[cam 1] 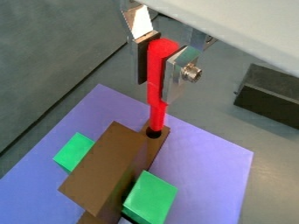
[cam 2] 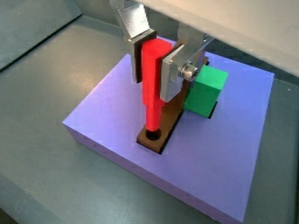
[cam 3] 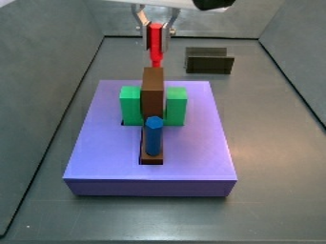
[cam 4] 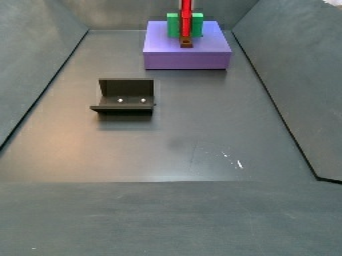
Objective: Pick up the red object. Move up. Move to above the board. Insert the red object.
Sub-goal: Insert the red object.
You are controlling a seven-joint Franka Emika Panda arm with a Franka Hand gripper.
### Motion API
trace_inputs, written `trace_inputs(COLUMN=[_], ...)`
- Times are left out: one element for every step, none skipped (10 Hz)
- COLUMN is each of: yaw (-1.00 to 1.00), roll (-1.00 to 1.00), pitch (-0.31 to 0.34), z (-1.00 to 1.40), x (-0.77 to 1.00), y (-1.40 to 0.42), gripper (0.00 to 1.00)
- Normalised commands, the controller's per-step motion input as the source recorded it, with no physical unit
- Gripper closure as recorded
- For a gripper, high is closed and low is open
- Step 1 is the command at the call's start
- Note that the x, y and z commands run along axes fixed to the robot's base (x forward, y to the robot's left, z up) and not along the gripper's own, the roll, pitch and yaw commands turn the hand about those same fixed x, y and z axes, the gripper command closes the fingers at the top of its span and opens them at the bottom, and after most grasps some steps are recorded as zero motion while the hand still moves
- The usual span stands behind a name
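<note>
My gripper [cam 1: 158, 70] is shut on the red object [cam 1: 153, 96], a thin red peg held upright; both also show in a wrist view [cam 2: 156, 66]. The peg's lower tip sits at the mouth of a dark hole in the brown board [cam 1: 111, 166]. How deep it goes I cannot tell. In a side view the red object [cam 3: 155, 43] hangs from the gripper [cam 3: 155, 24] just behind the board's tall block [cam 3: 154, 91]. A blue peg [cam 3: 152, 136] stands in the board's low strip on the near side.
The board rests on a purple platform [cam 3: 192, 157] between two green blocks [cam 3: 130, 105] [cam 3: 176, 105]. The dark fixture [cam 3: 208, 61] stands on the grey floor behind the platform; it also shows in a side view [cam 4: 124, 96]. Sloped grey walls enclose the floor.
</note>
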Motion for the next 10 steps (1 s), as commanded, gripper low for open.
trace_inputs(yaw=[0.00,0.00,0.00,0.00,0.00,0.00,0.00,0.00,0.00,0.00], roll=[0.00,0.00,0.00,0.00,0.00,0.00,0.00,0.00,0.00,0.05], pitch=[0.000,0.000,0.000,0.000,0.000,0.000,0.000,-0.001,0.000,0.000], z=[-0.18,-0.19,-0.23,-0.22,-0.21,-0.19,-0.18,-0.16,-0.04,-0.07], x=[-0.01,0.00,0.03,0.00,0.00,0.00,0.00,0.00,0.16,0.17], y=[0.00,0.00,0.00,0.00,0.00,0.00,0.00,0.00,0.00,0.00], gripper=[1.00,1.00,1.00,1.00,1.00,1.00,1.00,1.00,1.00,1.00])
